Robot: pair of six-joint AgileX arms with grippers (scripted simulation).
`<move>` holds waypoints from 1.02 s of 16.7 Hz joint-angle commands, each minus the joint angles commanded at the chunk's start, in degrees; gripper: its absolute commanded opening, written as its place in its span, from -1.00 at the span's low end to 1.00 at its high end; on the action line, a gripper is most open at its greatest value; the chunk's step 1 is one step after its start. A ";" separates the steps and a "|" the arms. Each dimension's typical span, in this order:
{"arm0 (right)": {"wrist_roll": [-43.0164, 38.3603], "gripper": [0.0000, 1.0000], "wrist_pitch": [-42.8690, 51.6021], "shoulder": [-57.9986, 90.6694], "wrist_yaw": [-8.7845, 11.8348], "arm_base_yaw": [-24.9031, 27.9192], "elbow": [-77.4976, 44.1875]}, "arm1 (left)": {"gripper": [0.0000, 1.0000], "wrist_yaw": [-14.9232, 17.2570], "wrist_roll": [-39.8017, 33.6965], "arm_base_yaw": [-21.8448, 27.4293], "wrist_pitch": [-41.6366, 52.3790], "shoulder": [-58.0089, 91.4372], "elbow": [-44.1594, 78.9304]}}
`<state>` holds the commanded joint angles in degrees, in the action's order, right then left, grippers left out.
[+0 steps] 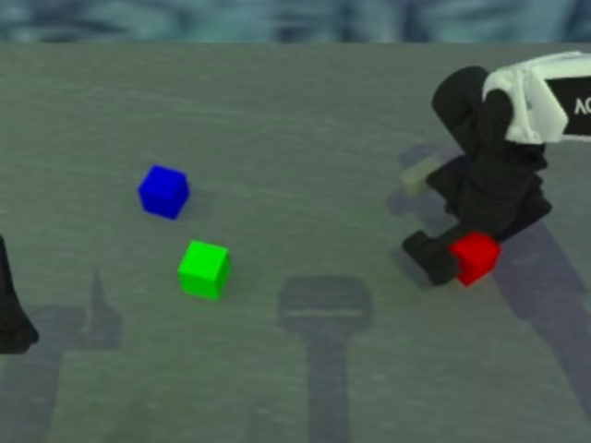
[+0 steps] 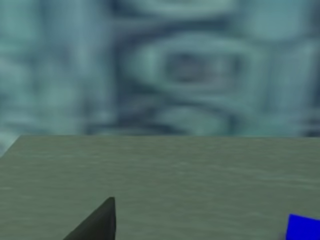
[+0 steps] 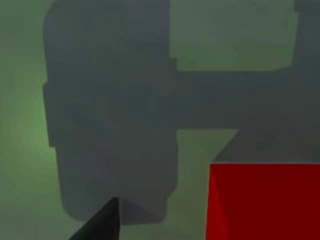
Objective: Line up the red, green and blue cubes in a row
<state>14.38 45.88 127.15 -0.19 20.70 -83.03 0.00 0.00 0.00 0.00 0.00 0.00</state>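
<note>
The red cube (image 1: 477,256) lies on the table at the right. My right gripper (image 1: 464,257) is down around it and open: one black finger (image 1: 430,256) stands just left of the cube, and the other is hidden behind it. In the right wrist view a clear gap separates that fingertip (image 3: 109,222) from the red cube (image 3: 265,200). The blue cube (image 1: 163,191) and the green cube (image 1: 204,269) sit apart at the left-middle. My left gripper (image 1: 11,318) is parked at the left edge, open, with one fingertip (image 2: 102,225) showing and a corner of the blue cube (image 2: 303,228) nearby.
The grey-green table (image 1: 305,138) ends at a far edge along the top of the top view, with a blurred teal wall (image 2: 160,65) behind it. Arm shadows fall across the table's front and right.
</note>
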 joint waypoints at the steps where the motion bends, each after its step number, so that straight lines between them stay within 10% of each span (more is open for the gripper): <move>1: 0.00 0.85 0.00 0.00 0.00 0.00 0.00 | 1.00 0.00 0.00 0.00 0.00 0.00 0.00; 13: 0.00 -0.96 0.00 0.00 0.00 0.00 0.00 | 1.00 0.00 0.00 0.00 0.00 0.00 0.00; 17: 0.00 -1.00 0.00 0.00 0.00 0.00 0.00 | 1.00 0.00 0.00 0.00 0.00 0.00 0.00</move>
<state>14.38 45.88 127.15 -0.19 20.70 -83.03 0.00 0.00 0.00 0.00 0.00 0.00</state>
